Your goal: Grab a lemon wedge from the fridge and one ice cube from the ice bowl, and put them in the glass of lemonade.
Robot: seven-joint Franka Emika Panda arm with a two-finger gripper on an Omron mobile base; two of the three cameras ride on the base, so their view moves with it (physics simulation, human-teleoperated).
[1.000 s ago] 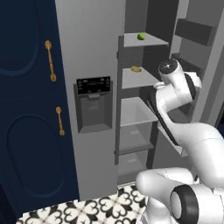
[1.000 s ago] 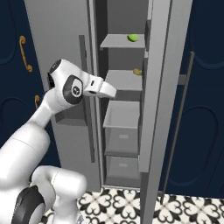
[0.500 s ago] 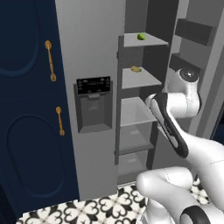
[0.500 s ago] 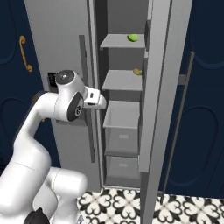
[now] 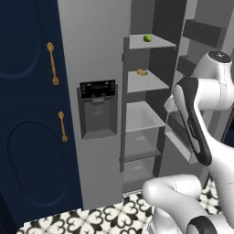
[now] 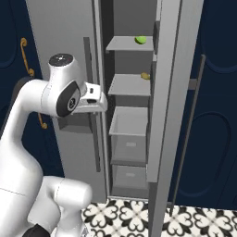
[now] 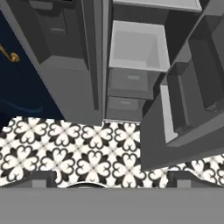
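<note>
The grey steel fridge [image 5: 91, 55] stands with its right door [image 6: 171, 106] swung open. On its top shelf lies the small yellow-green lemon wedge [image 5: 147, 38] [image 6: 140, 40]. My gripper [image 7: 112, 178] hangs in front of the open compartment, well below and short of the wedge. It points down at the lower drawers and the floor. Its fingertips [image 7: 41, 177] are far apart with nothing between them, so it is open. My hand [image 6: 94, 98] sits at middle-shelf height. The ice bowl and the glass of lemonade are out of view.
A small yellow-orange item [image 5: 142, 71] lies on the second shelf. Below it are a white bin [image 7: 139, 43] and drawers [image 7: 127, 81]. Door racks [image 7: 188, 96] jut out on the right. Navy cabinets with gold handles [image 5: 52, 64] flank the fridge, above a patterned tile floor [image 7: 78, 148].
The arm has folded back from the fridge opening. Its elbow has risen and the hand has drawn away from the shelves. The fridge and the items on the shelves have stayed put.
</note>
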